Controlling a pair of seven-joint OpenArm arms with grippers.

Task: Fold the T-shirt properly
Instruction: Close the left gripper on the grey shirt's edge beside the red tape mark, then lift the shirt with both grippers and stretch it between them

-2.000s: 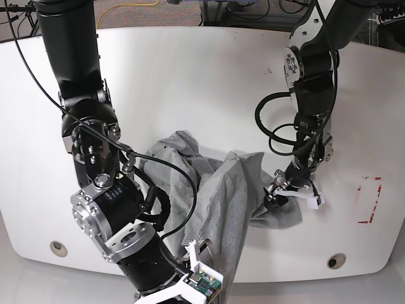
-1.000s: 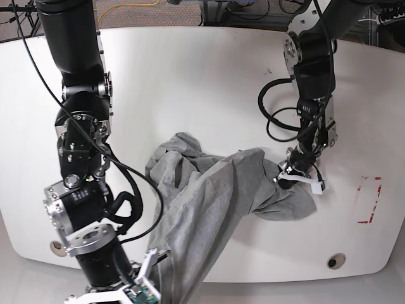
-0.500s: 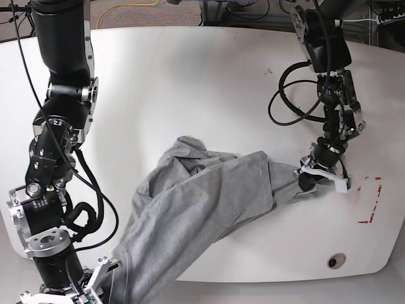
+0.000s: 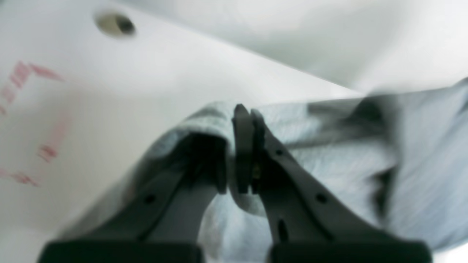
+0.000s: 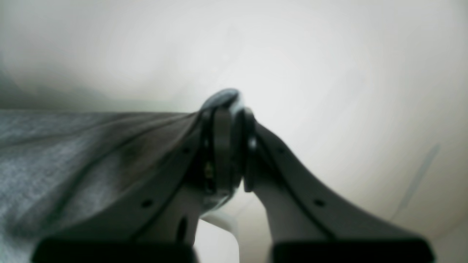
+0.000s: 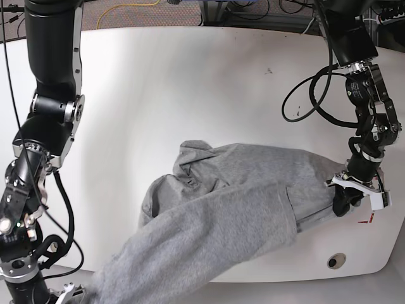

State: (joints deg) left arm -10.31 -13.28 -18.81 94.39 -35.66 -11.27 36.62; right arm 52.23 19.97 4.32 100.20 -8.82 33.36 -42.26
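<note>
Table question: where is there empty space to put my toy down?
The table is bare behind the T-shirt, along its far edge, and at the near right corner by the round hole. The front middle is crowded: cloth stretches between the left hand and the front edge.

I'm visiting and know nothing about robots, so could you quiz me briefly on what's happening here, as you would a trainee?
1. True or false: the left gripper is shut on the T-shirt.
2. Where does the red marking lie? A) beside the left gripper B) at the table's far edge
3. What does the right gripper pinch?

Key: 1 true; 2 A; 3 the T-shirt's grey cloth.
</note>
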